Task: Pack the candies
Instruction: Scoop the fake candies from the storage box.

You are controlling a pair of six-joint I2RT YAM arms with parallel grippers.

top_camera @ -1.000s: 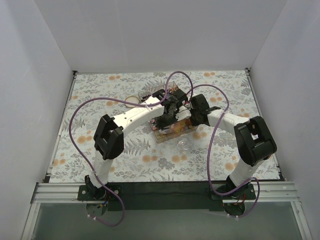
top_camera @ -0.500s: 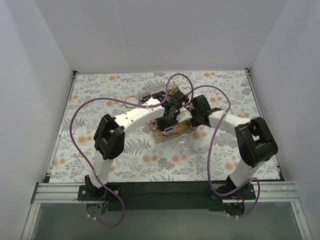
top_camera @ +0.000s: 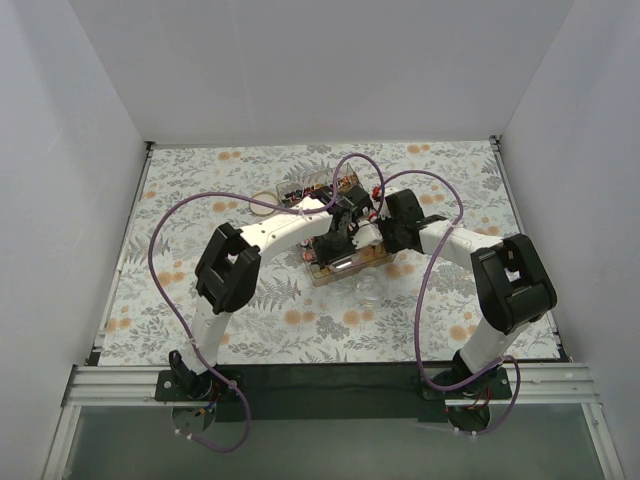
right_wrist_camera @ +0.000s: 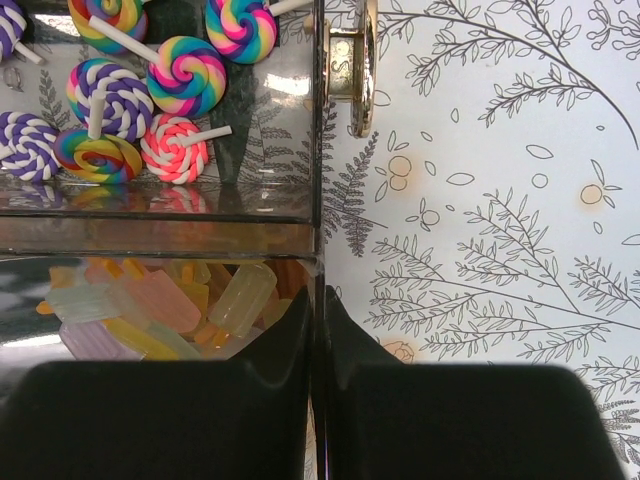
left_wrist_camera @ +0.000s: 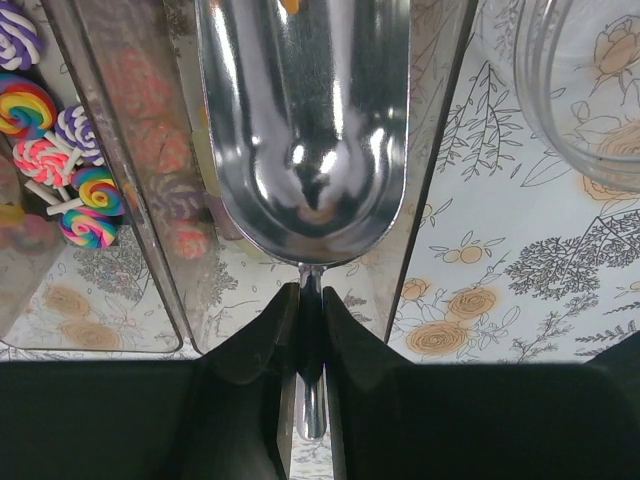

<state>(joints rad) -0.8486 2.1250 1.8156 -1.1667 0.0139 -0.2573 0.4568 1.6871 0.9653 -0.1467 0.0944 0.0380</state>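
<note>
My left gripper (left_wrist_camera: pixel 310 295) is shut on the thin handle of a metal scoop (left_wrist_camera: pixel 305 130). The scoop's bowl looks empty and hangs over the clear compartment box (left_wrist_camera: pixel 430 200). Small pink, red and purple candies (left_wrist_camera: pixel 160 170) show blurred through a box wall left of the scoop. My right gripper (right_wrist_camera: pixel 318 300) is shut on the box's side wall (right_wrist_camera: pixel 318 200). Pastel ice-lolly-shaped sweets (right_wrist_camera: pixel 180 300) fill the compartment by it, and swirl lollipops (right_wrist_camera: pixel 150 100) the one beyond. In the top view both grippers meet at the box (top_camera: pixel 345 258).
A small round clear jar (top_camera: pixel 368 289) stands open just in front of the box, and it also shows in the left wrist view (left_wrist_camera: pixel 590 90). Its gold lid (top_camera: pixel 262 197) lies at the back left. The box's open lid (top_camera: pixel 308 185) lies behind. A gold clasp (right_wrist_camera: pixel 355 65) sits on the box's side.
My left arm has swung its elbow a little to the right, and the scoop has come down lower over the box. My right gripper stays on the box wall.
</note>
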